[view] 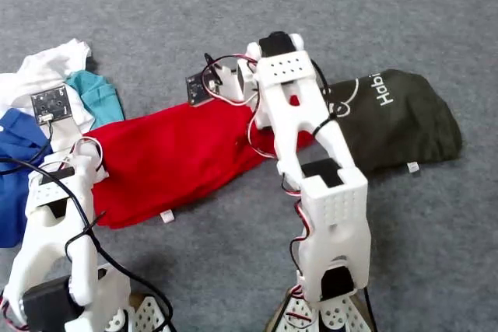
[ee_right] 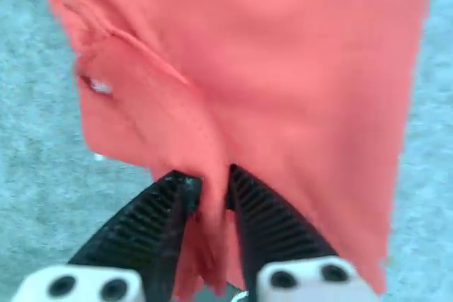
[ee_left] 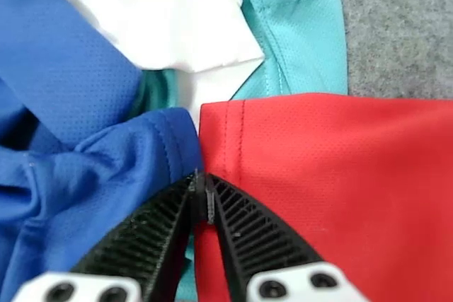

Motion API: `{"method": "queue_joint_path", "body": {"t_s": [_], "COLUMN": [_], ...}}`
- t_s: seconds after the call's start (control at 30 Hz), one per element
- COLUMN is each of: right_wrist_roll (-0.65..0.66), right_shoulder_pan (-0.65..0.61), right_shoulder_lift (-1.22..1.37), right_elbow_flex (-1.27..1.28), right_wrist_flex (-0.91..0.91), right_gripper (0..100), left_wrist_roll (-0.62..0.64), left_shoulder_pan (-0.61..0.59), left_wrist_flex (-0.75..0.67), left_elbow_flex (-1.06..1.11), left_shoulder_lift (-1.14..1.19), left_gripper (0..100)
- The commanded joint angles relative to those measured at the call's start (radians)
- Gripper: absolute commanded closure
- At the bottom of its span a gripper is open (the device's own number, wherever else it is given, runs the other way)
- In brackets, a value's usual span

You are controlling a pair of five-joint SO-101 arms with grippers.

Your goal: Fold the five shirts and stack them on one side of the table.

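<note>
Gripping the red shirt [view: 171, 157] spread across the counter [view: 436, 239], the left claw [ee_left: 205, 199] pinches its left hem and the right claw [ee_right: 211, 192] its right end; a dark shirt [view: 405, 126] lies partly under that arm.

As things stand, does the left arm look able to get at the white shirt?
Probably yes, but not yet: the left gripper is shut on the edge of the red shirt. The white shirt lies just beyond, largely uncovered.
</note>
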Motion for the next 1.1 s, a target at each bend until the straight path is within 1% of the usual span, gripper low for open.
{"method": "queue_joint_path", "body": {"t_s": [0.0, 0.07, 0.17, 0.27, 0.33, 0.37, 0.4, 0.43, 0.5, 0.63, 0.73, 0.83, 0.93, 1.07], "right_wrist_roll": [-0.034, -0.064, -0.068, -0.068, -0.069, -0.069, -0.083, -0.118, -0.158, -0.163, -0.170, -0.235, -0.304, -0.351], "right_shoulder_pan": [-0.013, -0.013, -0.012, -0.008, -0.008, -0.008, -0.005, 0.008, 0.024, 0.028, -0.001, -0.036, -0.059, -0.104], "right_shoulder_lift": [-0.005, -0.004, -0.007, -0.008, -0.008, -0.008, -0.008, -0.015, -0.031, -0.077, -0.117, -0.140, -0.143, -0.140], "right_elbow_flex": [-0.085, -0.114, -0.134, -0.173, -0.205, -0.214, -0.211, -0.200, -0.165, 0.010, 0.153, 0.255, 0.280, 0.269], "right_wrist_flex": [-0.018, -0.012, -0.011, 0.068, 0.160, 0.195, 0.201, 0.199, 0.196, 0.190, 0.135, -0.014, -0.140, -0.198], "right_gripper": [73.1, 73.6, 76.9, 81.9, 90.3, 96.5, 99.8, 98.3, 99.8, 99.6, 99.6, 99.6, 99.6, 99.6], "left_wrist_roll": [0.002, 0.002, 0.002, 0.002, 0.002, 0.002, 0.002, 0.002, 0.002, 0.002, 0.005, 0.005, 0.005, 0.005], "left_shoulder_pan": [0.011, 0.011, 0.011, 0.011, 0.011, 0.011, 0.011, 0.011, 0.011, 0.011, 0.011, 0.012, 0.012, 0.012], "left_wrist_flex": [0.005, 0.005, 0.005, 0.005, 0.005, 0.005, 0.005, 0.005, 0.005, 0.005, 0.003, 0.003, 0.003, 0.003], "left_elbow_flex": [-0.029, -0.029, -0.029, -0.029, -0.029, -0.029, -0.029, -0.029, -0.029, -0.029, -0.029, -0.029, -0.029, -0.029], "left_shoulder_lift": [0.001, 0.001, 0.001, 0.001, 0.001, 0.001, 0.001, 0.001, 0.001, 0.001, 0.001, 0.001, 0.001, 0.001], "left_gripper": [98, 98, 98, 98, 98, 98, 98, 98, 98, 98, 98, 98, 98, 98]}}
